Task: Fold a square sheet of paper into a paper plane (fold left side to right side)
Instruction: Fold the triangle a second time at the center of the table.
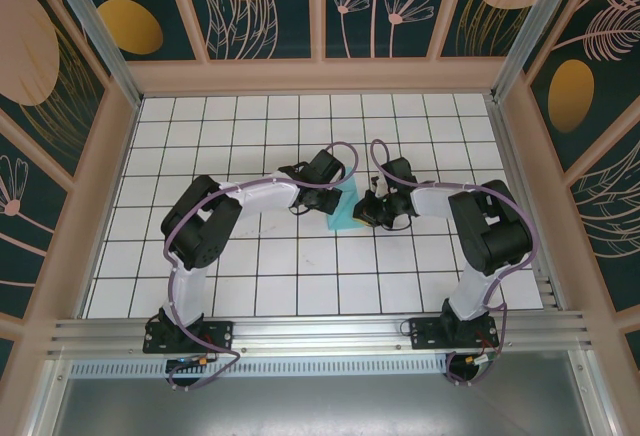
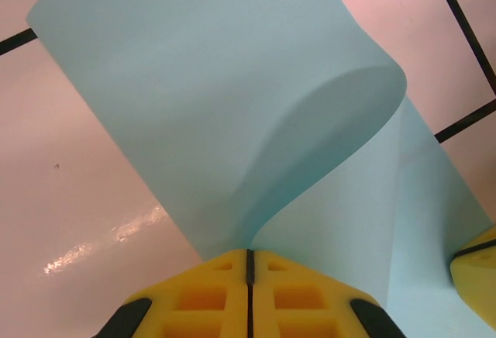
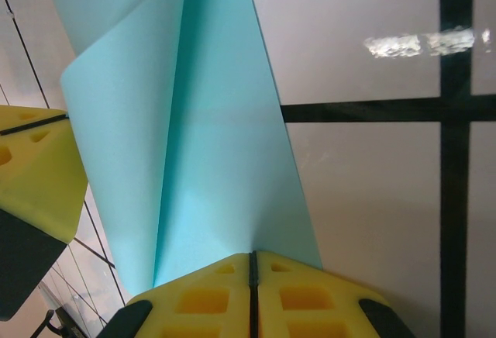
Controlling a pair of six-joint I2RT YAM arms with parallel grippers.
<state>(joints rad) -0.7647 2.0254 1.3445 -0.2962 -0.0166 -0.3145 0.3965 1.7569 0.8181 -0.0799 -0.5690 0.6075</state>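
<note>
The square sheet of paper (image 1: 347, 212) is light turquoise and sits at the middle of the white grid table, held between both grippers. My left gripper (image 1: 336, 190) is shut on one edge. In the left wrist view the sheet (image 2: 232, 105) curls up and over in a loose roll from the closed yellow jaws of my left gripper (image 2: 249, 253). My right gripper (image 1: 367, 208) is shut on the opposite edge. In the right wrist view the paper (image 3: 221, 160) rises from the closed jaws of my right gripper (image 3: 253, 255), bent along a soft lengthwise bend.
Raised pink walls (image 1: 118, 146) with patterned panels frame the table on three sides. An aluminium rail (image 1: 320, 331) runs along the near edge by the arm bases. One yellow finger of the other gripper shows in each wrist view (image 2: 477, 272) (image 3: 35, 175).
</note>
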